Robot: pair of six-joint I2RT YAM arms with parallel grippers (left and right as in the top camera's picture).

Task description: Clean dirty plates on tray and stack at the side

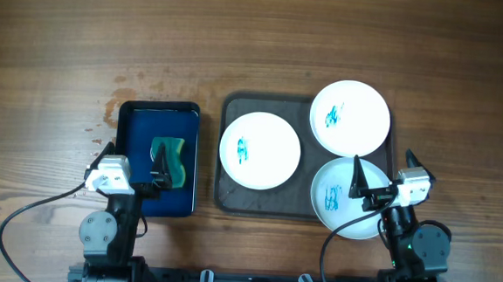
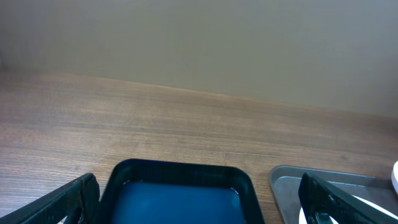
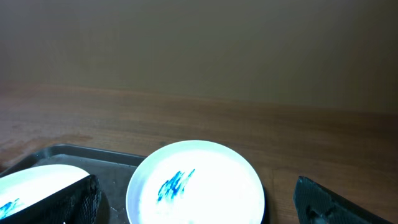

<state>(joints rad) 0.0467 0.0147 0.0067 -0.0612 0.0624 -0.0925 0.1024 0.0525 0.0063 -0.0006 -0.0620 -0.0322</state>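
- Brown wooden table [image 1: 258, 36] fills the overhead view. The wrist views show a plain wall behind it, and wet spots [image 1: 109, 110] mark the wood beside the tub's far-left corner.
- Three round white plates lie flat and face up on a dark grey tray [image 1: 226, 199] whose long axis runs left to right.
- Each plate bears blue smears: the left plate [image 1: 260, 150], the far-right plate [image 1: 349, 117], and the near-right plate [image 1: 344, 208], which overhangs the tray's near edge.
- A blue tub [image 1: 127, 109] sits just left of the tray, long axis running away from the robot. It holds water and a green sponge [image 1: 170, 158] lying lengthwise along its right side.
- The left gripper [image 1: 131, 158] hangs over the tub's near end, fingers spread and empty.
- The right gripper [image 1: 383, 171] hangs over the near-right plate's right edge, fingers spread, holding nothing.
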